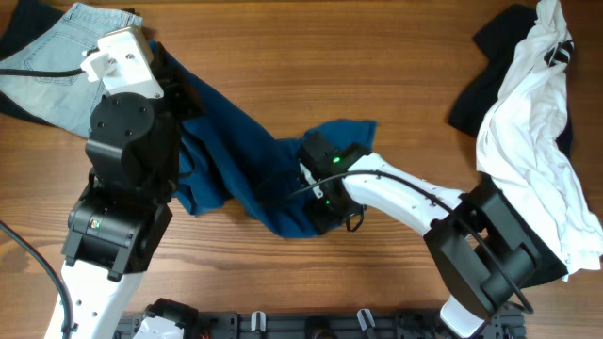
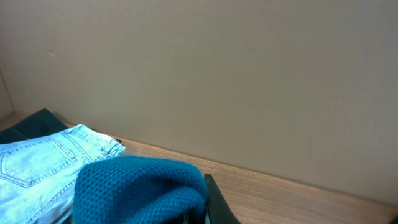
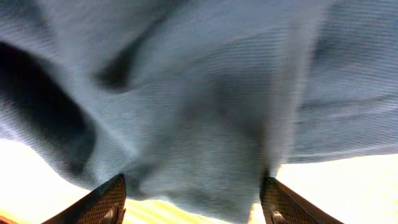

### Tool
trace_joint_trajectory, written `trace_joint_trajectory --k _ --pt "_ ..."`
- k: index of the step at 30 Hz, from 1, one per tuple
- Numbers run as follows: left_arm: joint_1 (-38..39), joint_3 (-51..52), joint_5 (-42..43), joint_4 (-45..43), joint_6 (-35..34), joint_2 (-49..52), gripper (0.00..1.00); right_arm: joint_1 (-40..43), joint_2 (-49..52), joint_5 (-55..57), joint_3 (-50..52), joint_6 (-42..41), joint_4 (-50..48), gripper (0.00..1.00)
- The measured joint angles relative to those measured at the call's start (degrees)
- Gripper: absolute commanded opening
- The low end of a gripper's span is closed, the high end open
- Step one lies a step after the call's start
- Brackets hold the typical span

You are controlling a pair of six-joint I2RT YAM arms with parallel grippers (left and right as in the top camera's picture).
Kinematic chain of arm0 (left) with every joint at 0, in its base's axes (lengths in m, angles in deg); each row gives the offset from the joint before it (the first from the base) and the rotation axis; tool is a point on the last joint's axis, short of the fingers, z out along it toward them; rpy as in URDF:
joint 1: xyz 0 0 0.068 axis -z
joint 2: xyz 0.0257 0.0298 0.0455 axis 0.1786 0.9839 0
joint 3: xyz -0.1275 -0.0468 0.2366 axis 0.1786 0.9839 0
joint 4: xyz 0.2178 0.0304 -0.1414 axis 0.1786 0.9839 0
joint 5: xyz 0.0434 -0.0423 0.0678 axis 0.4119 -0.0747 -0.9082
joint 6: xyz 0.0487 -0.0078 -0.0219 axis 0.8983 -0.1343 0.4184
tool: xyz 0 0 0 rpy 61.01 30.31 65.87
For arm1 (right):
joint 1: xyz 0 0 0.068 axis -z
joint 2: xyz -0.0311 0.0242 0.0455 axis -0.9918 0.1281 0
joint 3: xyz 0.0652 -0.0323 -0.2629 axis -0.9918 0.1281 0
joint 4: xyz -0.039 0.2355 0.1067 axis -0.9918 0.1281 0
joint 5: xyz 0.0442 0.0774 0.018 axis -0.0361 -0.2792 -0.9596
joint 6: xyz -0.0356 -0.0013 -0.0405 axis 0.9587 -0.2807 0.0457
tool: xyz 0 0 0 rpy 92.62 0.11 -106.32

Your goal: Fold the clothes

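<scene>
The wooden table [image 1: 396,56] carries a crumpled teal shirt [image 1: 240,155], which stretches slantwise across its middle. Pale denim jeans [image 1: 57,61] lie just past the shirt's upper-left end, with a dark cloth [image 1: 21,28] showing at their edge. Well to the shirt's right, a white garment [image 1: 528,141] sprawls over black cloth [image 1: 471,99].

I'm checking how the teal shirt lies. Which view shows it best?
Overhead: most of the teal shirt shows, stretched out and wrinkled. Left wrist catches only a bunched fold of the shirt; right wrist, just close-up fabric filling the frame.
</scene>
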Motion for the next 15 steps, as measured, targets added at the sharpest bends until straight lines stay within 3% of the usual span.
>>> trace_joint_trajectory --k 4,6,7,8,15 --pt "0.0 0.0 0.0 0.0 0.0 0.0 0.04 -2.2 0.0 0.0 0.0 0.3 -0.4 0.79" --pt "0.0 0.0 0.0 0.0 0.0 0.0 0.04 -3.3 0.0 0.0 0.0 0.4 -0.7 0.73" --pt "0.0 0.0 0.0 0.0 0.0 0.0 0.04 -3.6 0.1 0.0 0.0 0.3 -0.6 0.56" --pt "0.0 0.0 0.0 0.0 0.0 0.0 0.04 -3.7 0.1 -0.1 0.0 0.4 -0.7 0.07" --pt "0.0 0.0 0.0 0.0 0.0 0.0 0.04 -3.8 0.1 -0.2 0.0 -0.3 -1.2 0.05"
